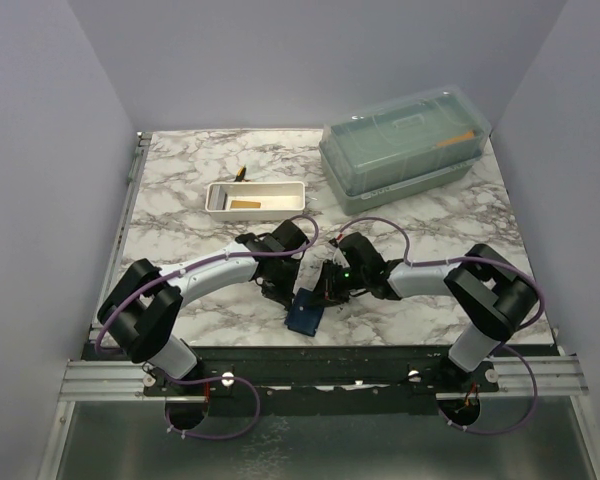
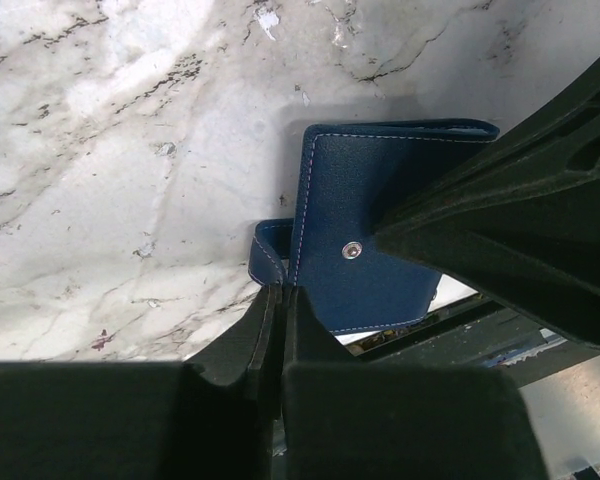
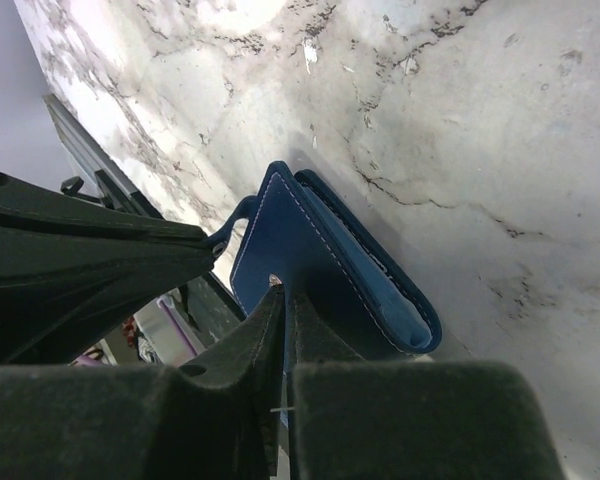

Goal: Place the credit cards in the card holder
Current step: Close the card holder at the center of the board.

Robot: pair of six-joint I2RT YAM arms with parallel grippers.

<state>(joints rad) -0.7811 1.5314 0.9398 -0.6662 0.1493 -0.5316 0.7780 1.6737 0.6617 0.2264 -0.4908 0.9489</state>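
**Top external, then both wrists: 2 grippers touch 1 blue wallet**

Top external view: the blue wallet (image 1: 303, 313) sits close to the near edge of the marble desk (image 1: 180, 220), about midway along it. The left gripper (image 1: 283, 290) and the right gripper (image 1: 325, 288) reach in from either side and meet just above it. A white tray (image 1: 280, 198) lies toward the far edge, left of the middle, with 1 tan card (image 1: 245, 204) flat inside. A small dark and yellow object (image 1: 240, 173) lies just behind the tray, too small to identify. A green see-through box (image 1: 405, 150) with its lid on fills the far right corner, and something orange (image 1: 455, 137) shows through its wall.

Left wrist view: the wallet lies flat on the marble, its dark blue cover facing the camera, with white stitching and a silver snap (image 2: 352, 251). The left gripper's fingers (image 2: 265, 320) are pressed together with no gap, their tips clamped on the short strap (image 2: 268, 245) at the wallet's lower left corner. A black finger of the right gripper comes in from the right and touches the cover beside the snap.

Right wrist view: the wallet lies flat on the marble, a lighter blue pocket (image 3: 400, 310) showing between its covers. The right gripper's fingers are nearly closed, pressing on the cover by the snap. The left gripper's tip meets the strap loop from the left.
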